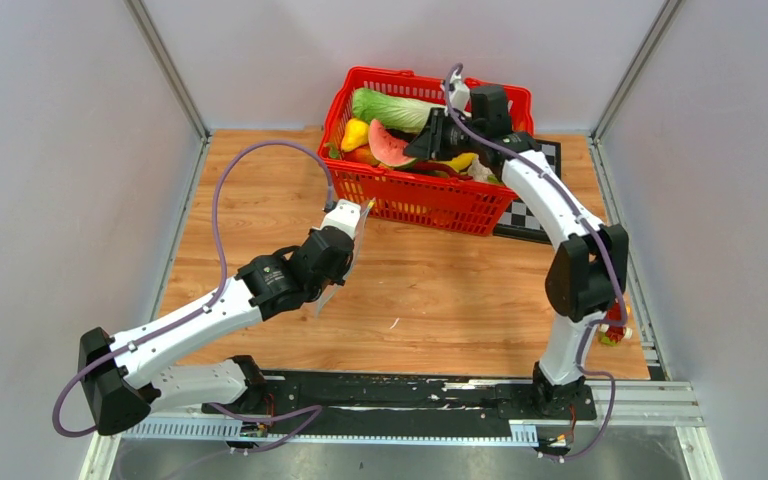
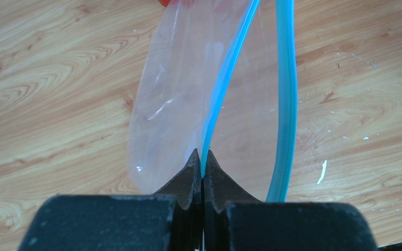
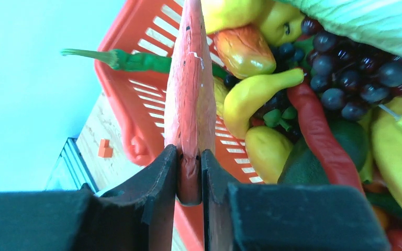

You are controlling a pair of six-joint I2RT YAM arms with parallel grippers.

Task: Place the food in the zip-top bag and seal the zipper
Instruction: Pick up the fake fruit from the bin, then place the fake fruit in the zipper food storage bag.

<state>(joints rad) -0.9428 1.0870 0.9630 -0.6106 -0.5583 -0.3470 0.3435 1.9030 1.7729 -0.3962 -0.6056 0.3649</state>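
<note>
Lift the watermelon slice (image 3: 191, 89), pinched in the right end effector (image 3: 189, 157), clear of the basket (image 3: 133, 102) toward the left end effector's (image 2: 202, 163) clamped zipper (image 2: 224, 86).

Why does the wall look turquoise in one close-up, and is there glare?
Right wrist view: a colour cast tints the wall cyan; top external view shows it pale grey. Left wrist view: sharp table grain, faint glare streaks on the zip-top bag.
</note>
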